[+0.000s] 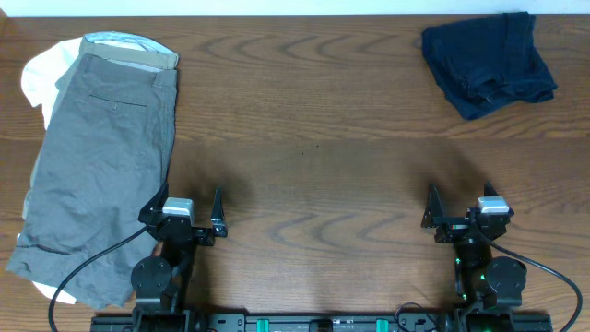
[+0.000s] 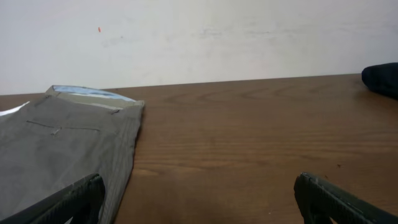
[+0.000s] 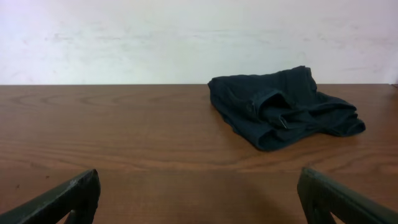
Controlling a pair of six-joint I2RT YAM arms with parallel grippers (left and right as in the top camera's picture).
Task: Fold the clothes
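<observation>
On table [image 1: 313, 138], far right: navy shorts [image 1: 489, 63], crumpled heap.

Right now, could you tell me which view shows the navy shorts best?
The overhead view: the navy shorts appear whole, bunched far right on the table. The right wrist view shows them whole but low and side-on; the left wrist view catches only a dark sliver at its right edge.

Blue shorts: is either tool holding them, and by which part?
No. The left tool and right tool are open and empty; the blue shorts lie far from both.
</observation>
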